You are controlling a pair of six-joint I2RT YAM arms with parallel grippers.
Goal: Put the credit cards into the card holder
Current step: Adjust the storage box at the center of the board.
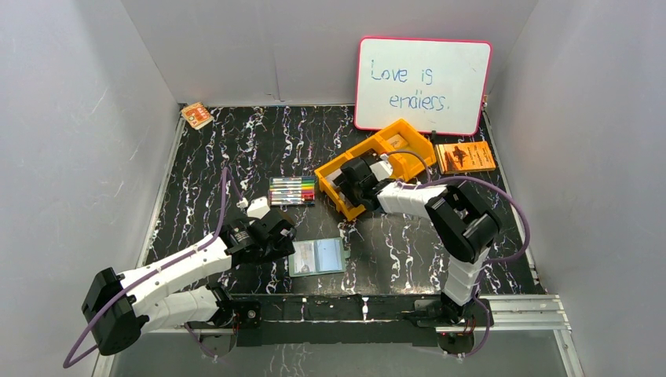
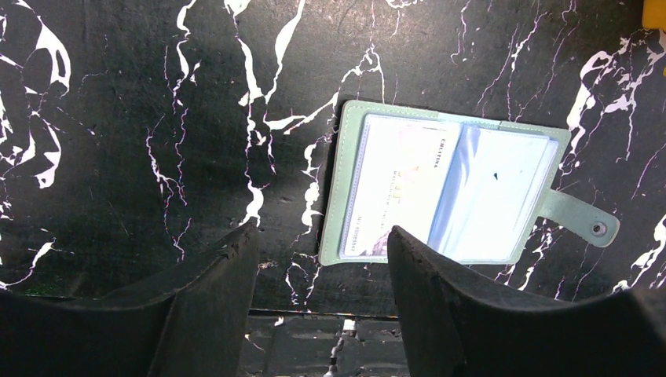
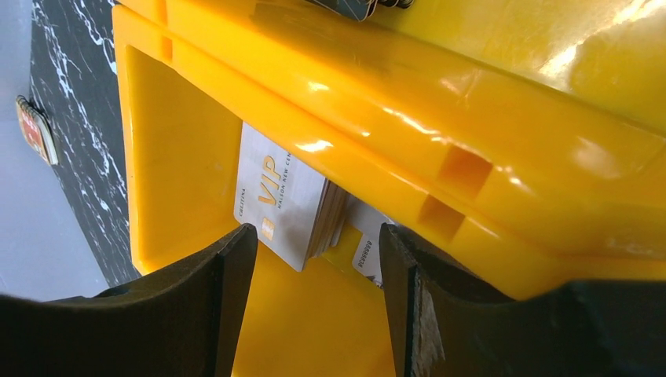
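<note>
Stack of credit cards (image 3: pixel 283 200) lies flat in an end compartment of the orange bin (image 3: pixel 471 102), VIP face out. The right pincer (image 3: pixel 316 236) hangs over it, jaws spread either side, nothing pinched yet; it looks lined up to nip an edge. On the counter (image 2: pixel 118 118) the card holder (image 2: pixel 448 188) lies open, pockets up. The left pincer (image 2: pixel 322 236) hovers at its edge, spread and empty, likely there to steady it.
</note>
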